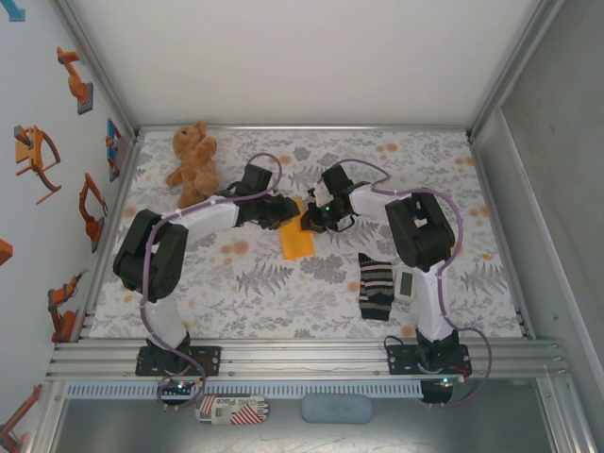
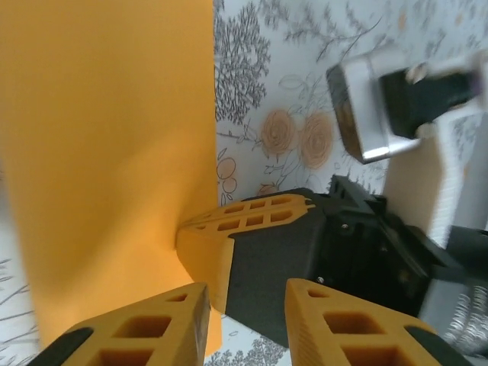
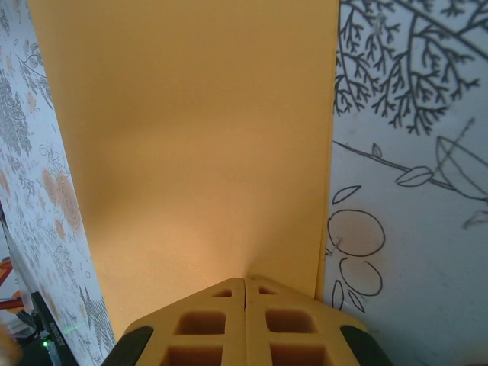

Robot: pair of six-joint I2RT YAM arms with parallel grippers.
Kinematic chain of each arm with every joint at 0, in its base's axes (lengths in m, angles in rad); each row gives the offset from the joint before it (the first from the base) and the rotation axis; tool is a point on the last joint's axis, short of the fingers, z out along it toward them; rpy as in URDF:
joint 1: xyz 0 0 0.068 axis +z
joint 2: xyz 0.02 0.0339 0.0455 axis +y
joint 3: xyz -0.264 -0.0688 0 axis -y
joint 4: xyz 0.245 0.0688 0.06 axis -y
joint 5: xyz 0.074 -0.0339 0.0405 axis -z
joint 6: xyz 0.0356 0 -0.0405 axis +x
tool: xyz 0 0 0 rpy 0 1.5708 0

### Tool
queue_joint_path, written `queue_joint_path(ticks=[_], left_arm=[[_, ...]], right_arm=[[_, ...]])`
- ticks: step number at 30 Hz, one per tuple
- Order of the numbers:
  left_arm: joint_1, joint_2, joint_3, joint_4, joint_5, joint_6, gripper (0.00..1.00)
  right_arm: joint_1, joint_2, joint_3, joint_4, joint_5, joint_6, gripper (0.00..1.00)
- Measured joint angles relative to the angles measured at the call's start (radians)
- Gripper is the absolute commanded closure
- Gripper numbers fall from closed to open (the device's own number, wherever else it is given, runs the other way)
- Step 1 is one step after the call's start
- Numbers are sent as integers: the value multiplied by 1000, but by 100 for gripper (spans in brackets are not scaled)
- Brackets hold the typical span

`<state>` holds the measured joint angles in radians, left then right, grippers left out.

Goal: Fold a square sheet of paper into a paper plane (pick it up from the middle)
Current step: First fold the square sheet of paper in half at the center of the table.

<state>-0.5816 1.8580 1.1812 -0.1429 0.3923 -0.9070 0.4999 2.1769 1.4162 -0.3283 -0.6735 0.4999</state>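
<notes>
**Thin paper, crowded tools: the fold could slip**

The sheet of paper (image 1: pixel 295 239) lay near the middle of the surface (image 1: pixel 274 302), slightly towards its far edge, between the two tools. It was thin, smooth and bright orange-yellow. It showed as a long rectangle rather than a square, so it was probably doubled over.

The right tool (image 3: pixel 245 293) was fully closed, its tips set on the sheet near one long edge. Whether a layer was nipped between them could not be told. The left tool (image 2: pixel 245 305) stood partly open and empty, just beside the right one. Both ended in blocky orange fingers (image 2: pixel 152 328) with open cells.

Such light paper could slide on the flat leaf-printed covering, or spring up if the press eased, which would skew the crease. With the tools so close, a careless closing might knock them together or crumple the edge.
</notes>
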Motion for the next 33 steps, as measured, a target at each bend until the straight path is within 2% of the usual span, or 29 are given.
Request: queue_joint_path(ticks=[4, 12, 15, 27, 33], left_arm=[[-18, 57, 30, -41, -2, 8, 80], [-5, 80, 44, -75, -2, 10, 84], [-5, 107, 72, -102, -2, 15, 89], [2, 145, 79, -142, 6, 54, 94], [35, 145, 40, -118, 48, 105, 96]], right_arm=[[0, 0, 0, 0, 1, 1, 100], [0, 0, -1, 0, 2, 4, 100], [0, 0, -2, 2, 1, 4, 100], [1, 0, -2, 0, 8, 9, 100], [2, 3, 2, -13, 16, 15, 100]])
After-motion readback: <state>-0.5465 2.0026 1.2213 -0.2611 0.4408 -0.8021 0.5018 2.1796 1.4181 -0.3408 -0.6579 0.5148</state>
